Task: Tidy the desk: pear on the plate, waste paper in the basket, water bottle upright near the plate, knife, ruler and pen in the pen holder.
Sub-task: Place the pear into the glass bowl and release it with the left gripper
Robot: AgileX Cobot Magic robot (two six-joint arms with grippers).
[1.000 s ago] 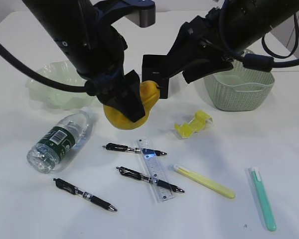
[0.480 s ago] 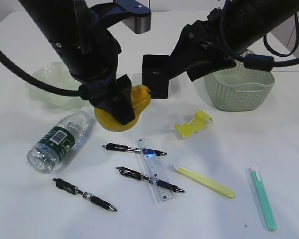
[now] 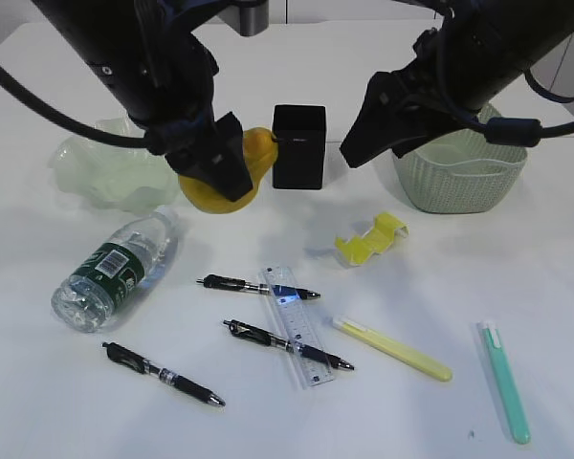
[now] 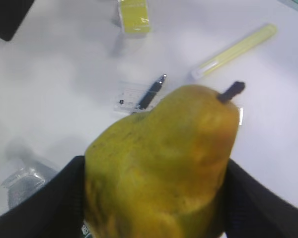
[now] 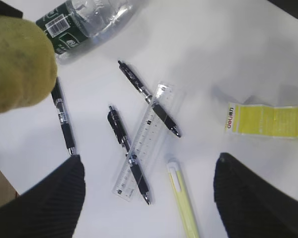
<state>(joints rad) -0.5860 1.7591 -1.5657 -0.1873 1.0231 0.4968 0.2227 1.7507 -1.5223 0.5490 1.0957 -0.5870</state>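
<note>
1. Pear (image 4: 164,163) sits clamped between my left gripper's (image 3: 215,167) fingers (image 4: 44,198), held in the air just right of the pale green plate (image 3: 96,177) and left of the black pen holder (image 3: 298,145).
2. My right gripper (image 5: 149,193) hangs spread wide with nothing in it, in front of the woven basket (image 3: 459,177).
3. Below on the desk (image 3: 67,402) the water bottle (image 3: 115,270) lies on its side; its green label is too blurred for me to read.
4. Three black pens lie near it, two crossing the clear ruler (image 3: 297,325).
5. Yellow folded paper (image 5: 265,120) lies beside the basket, with small red lettering I cannot make out.
6. A yellow knife (image 3: 392,348) and a green knife (image 3: 504,381) lie on the right.
</note>
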